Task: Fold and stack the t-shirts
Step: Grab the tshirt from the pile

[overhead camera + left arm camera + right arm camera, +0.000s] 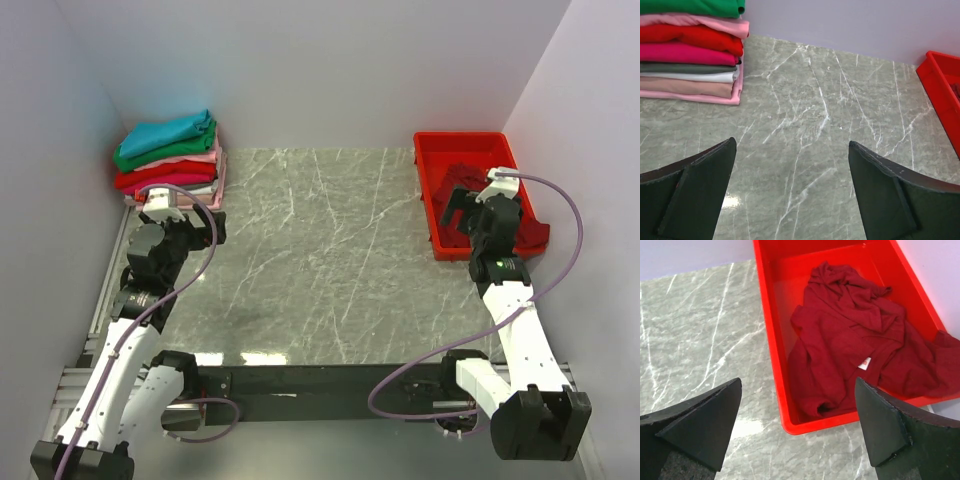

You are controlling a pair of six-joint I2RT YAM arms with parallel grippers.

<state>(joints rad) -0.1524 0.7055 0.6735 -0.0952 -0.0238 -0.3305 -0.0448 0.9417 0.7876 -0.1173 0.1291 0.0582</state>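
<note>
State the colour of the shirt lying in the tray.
The shirt is dark red; right wrist view shows it best.

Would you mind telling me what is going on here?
Two robot arms have t-shirts to fold and stack. Both hold nothing: the left gripper is open over the table near the folded stack, and the right gripper is open at the red tray, where a crumpled dark red t-shirt lies, partly draped over its rim.

Neck label [865, 363] on the dark red t-shirt [840, 335] is illegible.
</note>
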